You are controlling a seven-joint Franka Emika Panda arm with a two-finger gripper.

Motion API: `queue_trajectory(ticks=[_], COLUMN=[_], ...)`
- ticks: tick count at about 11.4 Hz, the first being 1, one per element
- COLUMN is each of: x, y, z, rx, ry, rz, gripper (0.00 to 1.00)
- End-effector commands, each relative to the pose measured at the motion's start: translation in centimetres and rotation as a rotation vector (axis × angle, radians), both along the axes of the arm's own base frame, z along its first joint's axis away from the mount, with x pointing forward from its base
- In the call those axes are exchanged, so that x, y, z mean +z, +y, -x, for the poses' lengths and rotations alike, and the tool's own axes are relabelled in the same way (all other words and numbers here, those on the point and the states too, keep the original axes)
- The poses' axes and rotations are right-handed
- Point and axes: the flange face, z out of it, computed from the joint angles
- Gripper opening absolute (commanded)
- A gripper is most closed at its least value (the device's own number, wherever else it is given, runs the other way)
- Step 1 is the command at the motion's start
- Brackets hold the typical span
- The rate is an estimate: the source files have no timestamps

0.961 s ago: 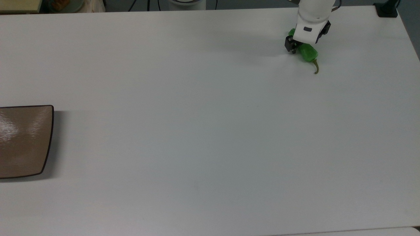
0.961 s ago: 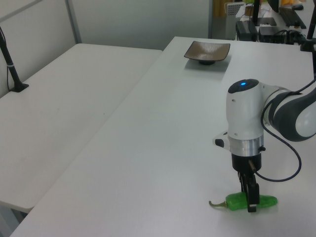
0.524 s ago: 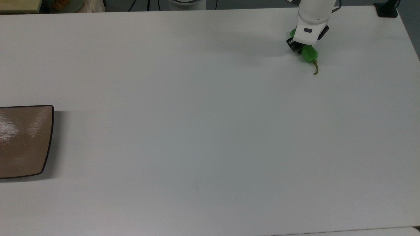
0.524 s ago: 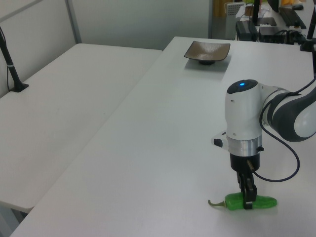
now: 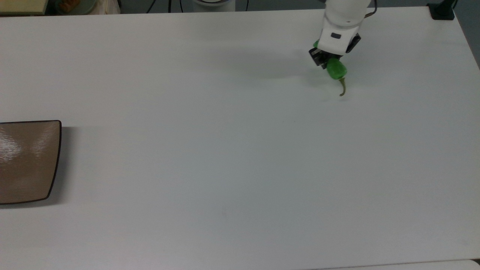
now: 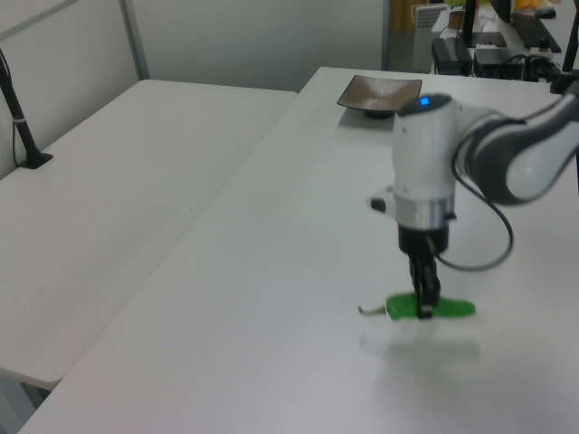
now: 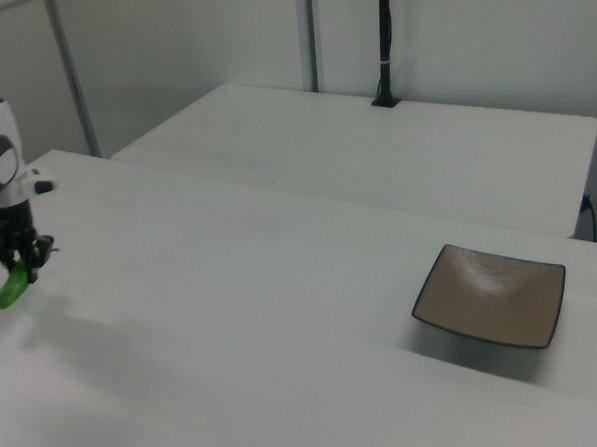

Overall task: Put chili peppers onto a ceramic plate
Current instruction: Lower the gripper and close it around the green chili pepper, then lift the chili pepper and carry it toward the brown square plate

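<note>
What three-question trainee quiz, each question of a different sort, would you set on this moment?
1. True or false: the green chili pepper lies flat on the white table.
2. Multiple choice: the tan-brown square plate holds A) the pepper, B) orange food, C) nothing.
3. Short answer: at which side of the top view does the plate sit, relative to the claw?

Key
1. False. The claw is shut on the pepper and holds it above the table; the left view shows its shadow apart beneath it.
2. C.
3. At the top view's left edge, far across the table from the claw, which is near the top view's upper right.
</note>
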Motion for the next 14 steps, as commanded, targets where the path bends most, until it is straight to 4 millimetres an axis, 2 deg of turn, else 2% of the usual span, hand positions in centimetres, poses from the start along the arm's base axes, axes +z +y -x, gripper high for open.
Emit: queue_trajectory(ticks=[1,4,7,11,14], x=[3.1,5.9,8.7,10.3,10.1], y=[-5.8,-12.6,-20.7,-30.7,-34.4], z=[-4.4,-8.8,-12.7,-15.7,-17.1], rx=[0.015,0.006,-0.033,-0.057,-0.095], ry=[-0.025,-0.044,-0.088,-0.146,-0.223], rz=[0.044,0.065,0.08,0.108,0.116], gripper=[0.14,0.14,0.14,0.14,0.14])
